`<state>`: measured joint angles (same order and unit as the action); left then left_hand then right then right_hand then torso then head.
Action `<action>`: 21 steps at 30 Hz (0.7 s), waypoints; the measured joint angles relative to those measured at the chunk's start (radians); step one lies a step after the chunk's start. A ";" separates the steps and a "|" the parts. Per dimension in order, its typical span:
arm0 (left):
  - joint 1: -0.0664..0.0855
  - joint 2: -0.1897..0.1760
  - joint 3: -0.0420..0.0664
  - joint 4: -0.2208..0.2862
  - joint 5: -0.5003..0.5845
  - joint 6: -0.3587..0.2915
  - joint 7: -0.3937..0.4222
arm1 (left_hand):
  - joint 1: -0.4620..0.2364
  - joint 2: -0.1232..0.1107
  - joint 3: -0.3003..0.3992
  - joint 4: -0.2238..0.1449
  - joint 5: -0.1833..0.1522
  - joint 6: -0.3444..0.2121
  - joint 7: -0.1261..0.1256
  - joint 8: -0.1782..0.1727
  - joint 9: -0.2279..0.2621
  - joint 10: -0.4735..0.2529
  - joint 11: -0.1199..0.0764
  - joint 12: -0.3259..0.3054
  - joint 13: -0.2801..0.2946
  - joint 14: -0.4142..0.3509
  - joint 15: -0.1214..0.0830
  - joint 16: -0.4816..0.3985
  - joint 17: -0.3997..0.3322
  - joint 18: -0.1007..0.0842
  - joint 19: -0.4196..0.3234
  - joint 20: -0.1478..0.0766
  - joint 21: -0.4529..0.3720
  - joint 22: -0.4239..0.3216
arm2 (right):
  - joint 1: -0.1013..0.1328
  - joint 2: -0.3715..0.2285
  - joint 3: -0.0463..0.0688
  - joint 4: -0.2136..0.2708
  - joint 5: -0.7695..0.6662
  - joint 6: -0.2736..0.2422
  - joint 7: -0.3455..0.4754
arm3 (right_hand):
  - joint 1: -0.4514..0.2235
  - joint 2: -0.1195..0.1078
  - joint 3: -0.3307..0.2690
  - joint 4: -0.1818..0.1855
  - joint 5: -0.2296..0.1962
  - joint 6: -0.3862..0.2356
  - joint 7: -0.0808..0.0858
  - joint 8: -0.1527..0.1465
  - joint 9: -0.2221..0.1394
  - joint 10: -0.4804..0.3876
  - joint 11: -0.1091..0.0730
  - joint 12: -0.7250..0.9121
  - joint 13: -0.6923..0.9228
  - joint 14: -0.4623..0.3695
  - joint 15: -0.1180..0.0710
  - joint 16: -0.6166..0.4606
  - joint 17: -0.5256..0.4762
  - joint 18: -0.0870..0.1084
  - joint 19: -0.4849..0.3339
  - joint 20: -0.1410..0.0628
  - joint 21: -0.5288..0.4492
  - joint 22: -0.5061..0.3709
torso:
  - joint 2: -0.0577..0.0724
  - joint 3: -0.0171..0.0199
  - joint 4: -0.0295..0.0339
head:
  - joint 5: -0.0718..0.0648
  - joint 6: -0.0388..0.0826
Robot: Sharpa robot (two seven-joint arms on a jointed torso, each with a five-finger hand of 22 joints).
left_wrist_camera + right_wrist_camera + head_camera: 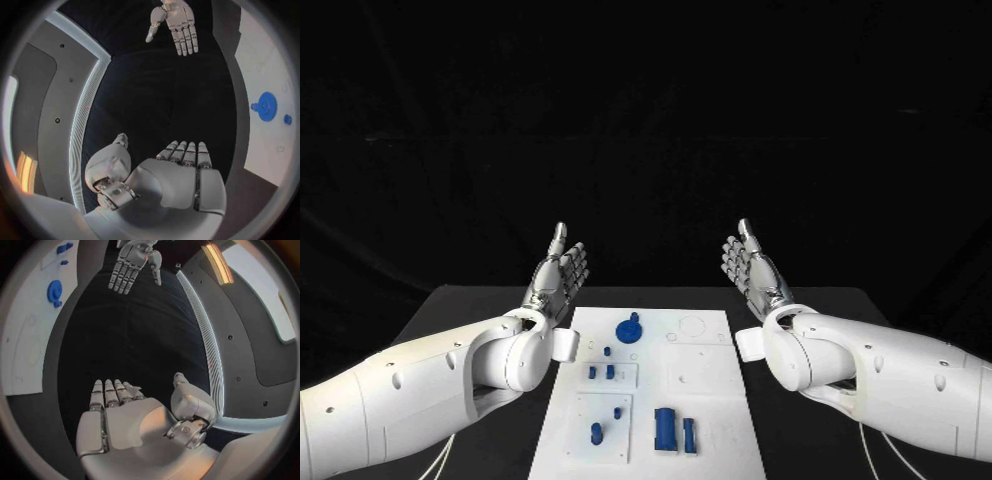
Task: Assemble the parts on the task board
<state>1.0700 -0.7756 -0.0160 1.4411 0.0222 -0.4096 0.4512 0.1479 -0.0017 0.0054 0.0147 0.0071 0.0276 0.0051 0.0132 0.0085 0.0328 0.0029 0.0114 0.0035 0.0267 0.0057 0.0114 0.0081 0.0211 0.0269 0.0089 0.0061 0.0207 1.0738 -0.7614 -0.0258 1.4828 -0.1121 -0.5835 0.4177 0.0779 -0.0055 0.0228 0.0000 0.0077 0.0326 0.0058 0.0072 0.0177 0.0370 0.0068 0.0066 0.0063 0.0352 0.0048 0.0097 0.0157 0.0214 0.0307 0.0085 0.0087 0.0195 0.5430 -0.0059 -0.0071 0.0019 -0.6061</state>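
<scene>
Both of the robot's hands stand raised and empty above the far end of the task board, palms turned inward toward each other, fingers straight and pointing up and away. The left hand [557, 272] hangs over the board's left edge, the right hand [759, 270] over its right edge, and neither touches anything. Between them and below lies the white task board [711, 400], its long axis running from the robot's body out toward the hands, flat on the black surface [459, 305].

The blue parts sit nearer the robot than the fingertips of either hand, and mostly on the left half of the board. The round blue disc part [629, 329] lies closest, just inside and below the left hand's wrist; the left wrist view shows it off to the palm side. Small blue pegs [600, 371] stand behind it toward the body. Farther back still are a short blue peg [597, 433] and two flat-lying blue blocks [675, 430] near the board's midline.

By this layout the left hand looks the nearer one to most parts. Either hand would have to drop and draw back toward the body to reach them.
</scene>
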 measured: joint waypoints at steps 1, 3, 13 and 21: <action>-0.003 0.000 0.002 0.016 -0.001 -0.026 0.003 | -0.023 0.000 -0.001 -0.001 0.000 -0.004 0.002 0.000 -0.001 -0.004 0.001 0.000 0.000 0.000 0.000 0.000 -0.002 0.000 -0.002 -0.002 0.000 -0.003 | -0.004 -0.003 0.005 0.016 0.011 -0.018 0.008 | -0.011 0.001 -0.005 0.000 0.000 -0.006 0.000 0.000 -0.002 -0.004 -0.004 0.000 -0.001 -0.004 -0.002 -0.002 -0.002 0.000 -0.003 -0.003 -0.001 -0.003 | 0.000 0.0012 0.0013 | 0.000 0.002; -0.008 -0.001 0.006 0.049 -0.003 -0.086 0.010 | -0.062 0.001 -0.003 -0.003 0.000 -0.009 -0.003 -0.004 -0.003 -0.010 -0.002 -0.005 -0.001 -0.008 -0.003 -0.002 -0.003 0.000 -0.008 -0.003 0.000 -0.008 | -0.013 -0.010 0.015 0.048 0.034 -0.058 0.025 | -0.030 0.002 -0.005 0.000 0.000 -0.010 -0.002 0.000 -0.007 -0.012 -0.001 0.000 -0.002 -0.011 0.000 -0.002 -0.007 0.000 -0.009 -0.002 -0.004 -0.008 | 0.001 0.0032 0.0038 | -0.001 0.004; -0.020 -0.005 0.015 0.123 -0.008 -0.280 0.036 | -0.141 0.003 -0.005 -0.011 -0.004 -0.020 -0.007 -0.010 -0.008 -0.029 -0.003 -0.005 -0.003 -0.023 -0.005 -0.008 -0.007 -0.015 -0.023 -0.009 0.000 -0.019 | -0.023 -0.018 0.025 0.085 0.094 -0.155 0.069 | -0.072 0.005 -0.019 0.000 -0.004 -0.029 -0.006 -0.004 -0.017 -0.032 -0.007 0.000 -0.005 -0.030 -0.005 -0.007 -0.015 -0.015 -0.026 -0.009 -0.004 -0.019 | 0.001 0.0058 0.0068 | -0.002 0.006; -0.020 -0.005 0.015 0.126 -0.010 -0.331 0.045 | -0.141 0.003 -0.005 -0.011 -0.004 -0.020 -0.007 -0.010 -0.008 -0.029 -0.003 -0.005 -0.003 -0.023 -0.005 -0.008 -0.007 -0.015 -0.023 -0.009 0.000 -0.020 | -0.023 -0.018 0.025 0.085 0.110 -0.178 0.081 | -0.072 0.005 -0.019 0.000 -0.004 -0.029 -0.006 -0.004 -0.017 -0.032 -0.007 0.000 -0.005 -0.030 -0.005 -0.007 -0.015 -0.015 -0.026 -0.009 -0.004 -0.019 | 0.001 0.0060 0.0071 | -0.002 0.006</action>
<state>1.0498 -0.7809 -0.0012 1.5670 0.0123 -0.7405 0.4967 0.0065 0.0009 0.0001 0.0039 0.0034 0.0073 -0.0020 0.0034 0.0008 0.0037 0.0002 0.0066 0.0008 0.0037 0.0003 0.0035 0.0009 0.0058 0.0036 0.0001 0.0060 0.0009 1.0504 -0.7795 -0.0006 1.5682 -0.0024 -0.7613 0.4982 0.0056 -0.0001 0.0043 0.0000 0.0034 0.0035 0.0000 0.0034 0.0009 0.0053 0.0000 0.0066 0.0010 0.0051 -0.0002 0.0022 0.0009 0.0063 0.0047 0.0000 0.0049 0.0009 0.5442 0.0001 0.0000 0.0000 -0.6000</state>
